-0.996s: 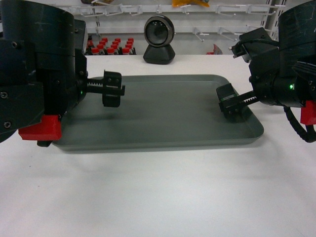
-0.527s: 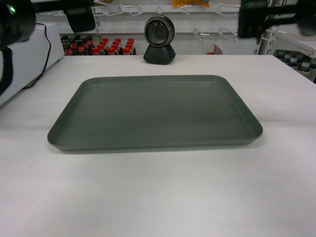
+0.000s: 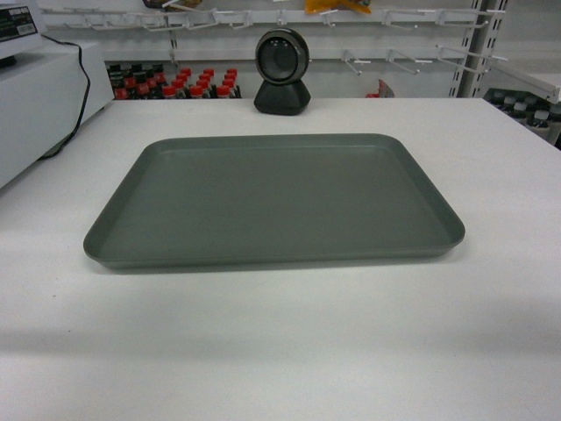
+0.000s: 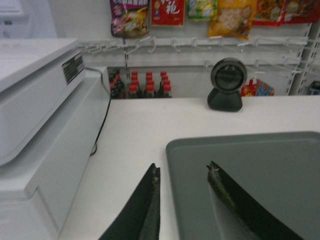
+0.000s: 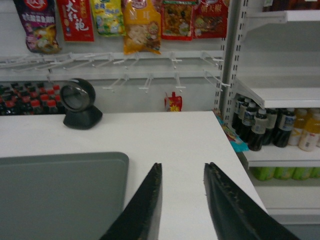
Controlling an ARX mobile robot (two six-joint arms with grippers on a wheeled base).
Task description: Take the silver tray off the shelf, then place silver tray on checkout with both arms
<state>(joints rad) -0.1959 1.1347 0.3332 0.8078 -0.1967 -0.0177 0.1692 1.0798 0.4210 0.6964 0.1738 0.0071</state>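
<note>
The grey-green tray lies flat on the white checkout, near its middle, and nothing holds it. Neither arm shows in the head view. In the left wrist view my left gripper hangs open above the tray's left rim, one finger over the counter and one over the tray. My right gripper is open too, over bare counter just right of the tray's right edge. A white store shelf stands beyond the counter's right end.
A black round scanner stands at the counter's far edge. A white boxy machine with a black cable borders the counter on the left. Bottles fill the shelving on the right, and peg hooks with snack bags line the back wall.
One second ago both grippers were down at the tray's two ends. They have since lifted up and out of the head view. The tray has not moved.
</note>
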